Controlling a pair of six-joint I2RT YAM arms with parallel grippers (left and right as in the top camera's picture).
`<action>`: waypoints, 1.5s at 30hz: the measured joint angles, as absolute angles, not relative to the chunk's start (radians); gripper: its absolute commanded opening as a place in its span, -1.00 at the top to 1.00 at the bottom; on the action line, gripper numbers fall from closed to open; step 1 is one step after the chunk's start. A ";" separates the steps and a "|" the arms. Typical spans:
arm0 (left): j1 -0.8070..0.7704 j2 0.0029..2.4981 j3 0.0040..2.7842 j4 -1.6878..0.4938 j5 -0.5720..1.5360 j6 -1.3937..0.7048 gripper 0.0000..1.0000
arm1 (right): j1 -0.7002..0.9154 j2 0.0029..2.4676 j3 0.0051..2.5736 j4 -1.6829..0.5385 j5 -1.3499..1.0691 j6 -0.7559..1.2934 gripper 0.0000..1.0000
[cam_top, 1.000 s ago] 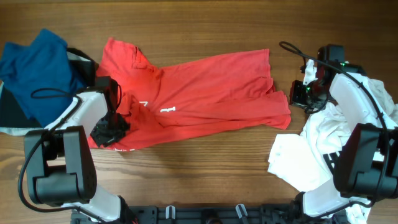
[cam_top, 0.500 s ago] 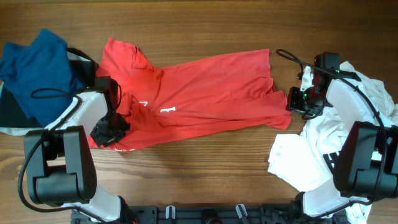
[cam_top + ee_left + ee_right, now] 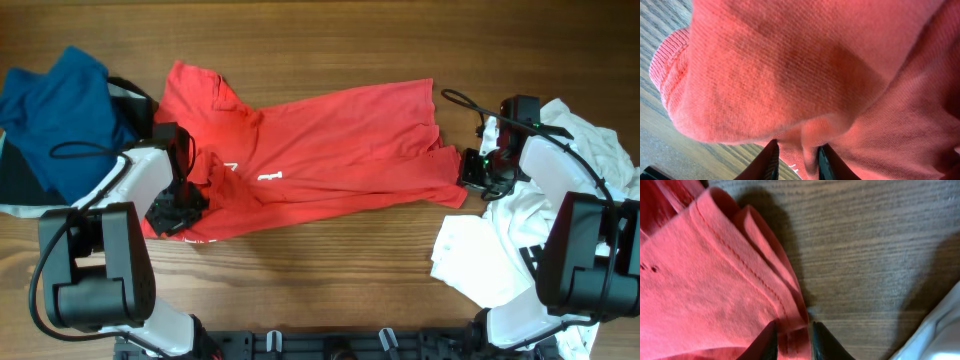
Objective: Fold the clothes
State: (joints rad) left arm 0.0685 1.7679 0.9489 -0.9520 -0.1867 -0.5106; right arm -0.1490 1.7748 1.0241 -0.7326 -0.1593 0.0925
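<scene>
The red T-shirt (image 3: 330,150) lies spread across the middle of the desk (image 3: 330,290), rumpled, with its collar end toward the left arm and its hem end toward the right arm. A little white lettering (image 3: 268,178) shows on its lower part.

The left tool (image 3: 178,210) sits on the shirt's lower collar-side corner. In the left wrist view its two dark fingertips (image 3: 771,161) stand close together with a fold of red cloth loose between them, and a bunched mass of the shirt fills the view above them.

The right tool (image 3: 472,172) is at the shirt's hem-side edge, touching the lower corner there. In the right wrist view its fingertips (image 3: 816,339) stand a narrow way apart, with the stitched, folded-over hem corner lying between them on the wood. Whether they press on the cloth or only straddle it, I cannot tell.

A blue garment (image 3: 60,110) lies heaped beyond the shirt's collar end. A pile of white T-shirts (image 3: 490,260) lies beyond its hem end, under and around the right arm.
</scene>
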 measured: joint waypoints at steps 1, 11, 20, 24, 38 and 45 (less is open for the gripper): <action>0.068 1.768 0.949 -0.952 -0.187 -0.511 0.47 | -0.149 1.775 1.024 -0.730 -0.159 0.094 0.81; 0.068 1.768 0.949 -0.952 -0.187 -0.511 0.47 | -0.149 1.775 1.023 -0.697 -0.157 0.105 0.91; 0.068 1.768 0.949 -0.952 -0.187 -0.511 0.47 | -0.149 1.768 1.160 -0.645 -0.422 0.034 0.91; 0.068 1.768 0.949 -0.952 -0.187 -0.510 0.47 | -0.147 1.768 1.161 -0.588 -0.444 0.037 0.90; 0.067 1.770 0.947 -0.950 -0.172 -0.547 0.92 | -0.041 1.824 1.161 -0.492 -0.163 0.306 0.91; 0.068 1.774 0.946 -0.968 -0.179 -0.590 0.92 | -0.042 1.824 1.161 -0.515 -0.047 0.415 0.91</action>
State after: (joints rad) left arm 0.0677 1.7741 0.9459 -0.9684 -0.1791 -0.5903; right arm -0.0418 1.8236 1.1610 -0.5148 -0.0475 0.4149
